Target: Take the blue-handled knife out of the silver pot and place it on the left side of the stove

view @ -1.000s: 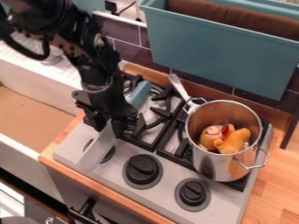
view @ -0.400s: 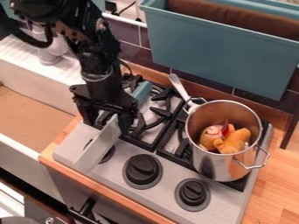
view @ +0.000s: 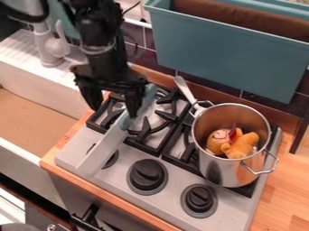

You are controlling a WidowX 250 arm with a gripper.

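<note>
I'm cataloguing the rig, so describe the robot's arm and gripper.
The arm is black, with a greyish band above the gripper and a thick black cable curving beside it. The gripper is black too, with two dark, tapering fingers.

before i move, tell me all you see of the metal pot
The pot is tall, round and shiny silver, metal by its look, with two looped handles on opposite sides. It stands upright, lidless, on the stove's right. Inside lie an orange toy and a rounder toy. A pale utensil ends beside one handle.
</note>
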